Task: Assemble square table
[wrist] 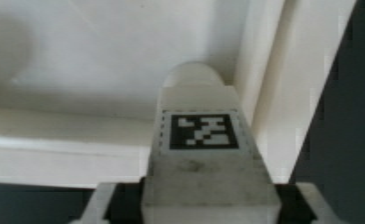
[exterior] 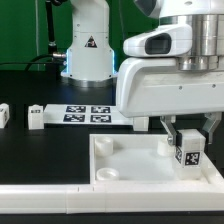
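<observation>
The square table's white slab (exterior: 120, 160) lies on the black table with its raised rim up and round corner sockets (exterior: 106, 172) showing. My gripper (exterior: 187, 133) is shut on a white tagged leg (exterior: 188, 150) and holds it upright over the slab's corner at the exterior view's right. In the wrist view the leg (wrist: 204, 125) fills the middle with its tag facing the camera, its rounded tip close to the slab's rim (wrist: 285, 70). Whether the tip touches the slab cannot be told. My fingers (wrist: 122, 200) press both sides of the leg.
The marker board (exterior: 85, 113) lies behind the slab. Two more white legs (exterior: 36, 118) (exterior: 4, 115) stand at the exterior view's left. A long white bar fence (exterior: 40, 205) runs along the front. The robot base (exterior: 86, 50) stands at the back.
</observation>
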Action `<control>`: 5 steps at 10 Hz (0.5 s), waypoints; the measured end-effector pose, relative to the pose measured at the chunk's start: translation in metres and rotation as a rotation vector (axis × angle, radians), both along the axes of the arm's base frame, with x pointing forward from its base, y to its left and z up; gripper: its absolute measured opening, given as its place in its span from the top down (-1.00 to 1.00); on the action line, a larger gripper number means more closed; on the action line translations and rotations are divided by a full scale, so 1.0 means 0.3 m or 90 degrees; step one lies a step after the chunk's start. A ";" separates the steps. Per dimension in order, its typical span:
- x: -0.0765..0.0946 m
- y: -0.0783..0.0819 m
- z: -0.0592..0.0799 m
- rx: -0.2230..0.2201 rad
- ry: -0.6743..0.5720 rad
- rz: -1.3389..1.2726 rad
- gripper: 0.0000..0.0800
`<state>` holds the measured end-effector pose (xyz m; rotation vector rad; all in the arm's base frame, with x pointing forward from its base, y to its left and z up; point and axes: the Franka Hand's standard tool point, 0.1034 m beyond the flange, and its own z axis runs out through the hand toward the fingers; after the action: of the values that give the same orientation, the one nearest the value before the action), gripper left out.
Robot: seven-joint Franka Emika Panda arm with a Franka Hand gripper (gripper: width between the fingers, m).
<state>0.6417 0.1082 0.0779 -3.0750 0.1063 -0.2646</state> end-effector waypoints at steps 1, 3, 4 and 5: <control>0.000 0.005 -0.001 0.020 0.003 -0.111 0.28; -0.005 0.002 -0.001 0.045 0.020 -0.297 0.28; -0.004 0.003 -0.002 0.052 0.042 -0.406 0.28; -0.002 0.001 -0.002 0.056 0.044 -0.436 0.28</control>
<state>0.6410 0.1085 0.0773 -2.8422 1.1372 -0.1664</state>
